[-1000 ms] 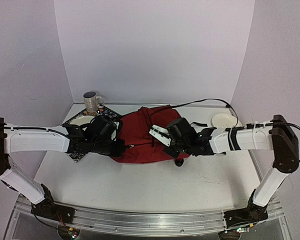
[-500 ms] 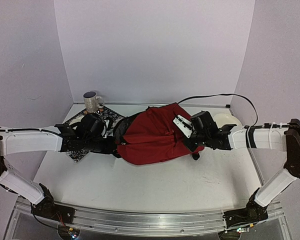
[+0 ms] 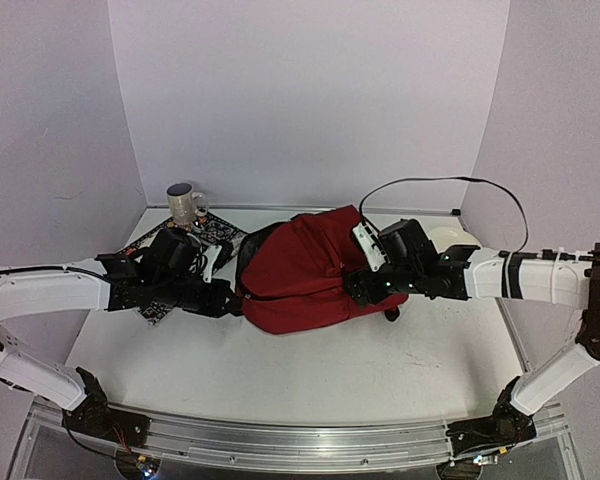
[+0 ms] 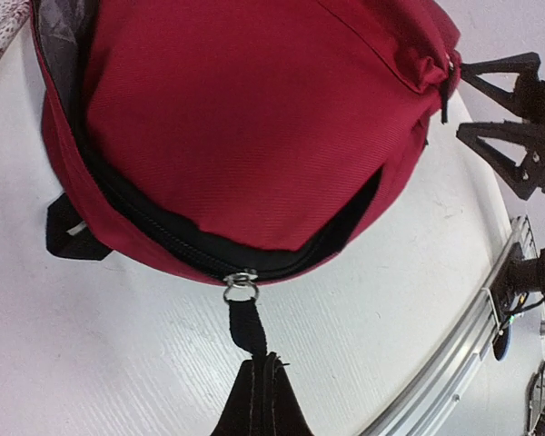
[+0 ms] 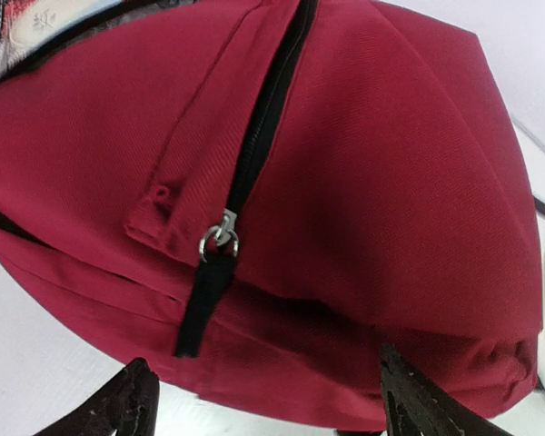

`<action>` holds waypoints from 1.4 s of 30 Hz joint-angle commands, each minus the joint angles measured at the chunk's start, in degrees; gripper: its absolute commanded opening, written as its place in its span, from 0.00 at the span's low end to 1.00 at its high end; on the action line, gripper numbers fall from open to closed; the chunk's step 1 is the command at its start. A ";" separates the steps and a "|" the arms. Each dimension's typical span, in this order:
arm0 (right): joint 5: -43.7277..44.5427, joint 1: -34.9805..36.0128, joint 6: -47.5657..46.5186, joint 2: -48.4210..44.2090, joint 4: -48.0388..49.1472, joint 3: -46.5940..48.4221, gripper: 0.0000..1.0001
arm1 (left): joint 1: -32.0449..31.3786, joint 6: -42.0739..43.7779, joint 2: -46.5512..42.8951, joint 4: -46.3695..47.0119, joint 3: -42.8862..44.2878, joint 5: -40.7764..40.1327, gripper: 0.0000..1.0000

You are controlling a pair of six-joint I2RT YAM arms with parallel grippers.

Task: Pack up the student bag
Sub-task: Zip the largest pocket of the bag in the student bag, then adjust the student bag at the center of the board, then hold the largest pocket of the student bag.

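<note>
The student bag (image 3: 310, 270) lies on its side in the middle of the white table (image 3: 280, 380), between our two arms, its dark red fabric bulging upward. Its open mouth faces our left, where a strip of grey lining (image 3: 250, 252) shows. Our left gripper (image 4: 263, 372) is pinched tight on the black zip pull (image 4: 248, 325) at the bag's near edge. The pull runs straight from the metal slider ring (image 4: 241, 287) to the fingertips. Our right gripper (image 5: 268, 400) stands wide apart with nothing in it, at the bag's right end and close to the fabric; whether its fingers touch the fabric we cannot tell. A loose black pocket tab (image 5: 200, 300) hangs from another zip just ahead of it. Behind the left arm a mug (image 3: 185, 203) stands on a patterned mat (image 3: 223, 228), and a white plate (image 3: 450, 240) sits near the right arm.
</note>
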 commanded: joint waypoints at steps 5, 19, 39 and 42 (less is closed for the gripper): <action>7.46 -1.56 16.80 2.83 -4.45 1.16 0.81 | -7.74 1.16 -3.00 2.96 0.98 3.77 0.00; -1.23 -8.15 -1.57 9.69 1.55 11.32 0.79 | -16.14 -1.49 4.48 9.55 5.86 0.55 0.00; -10.85 12.86 -26.76 -1.10 5.48 1.01 0.80 | -13.07 -0.44 5.01 4.57 8.58 -2.52 0.00; -11.59 13.62 -28.12 0.37 5.09 1.77 0.74 | -13.06 -0.60 4.90 4.57 8.64 -2.64 0.00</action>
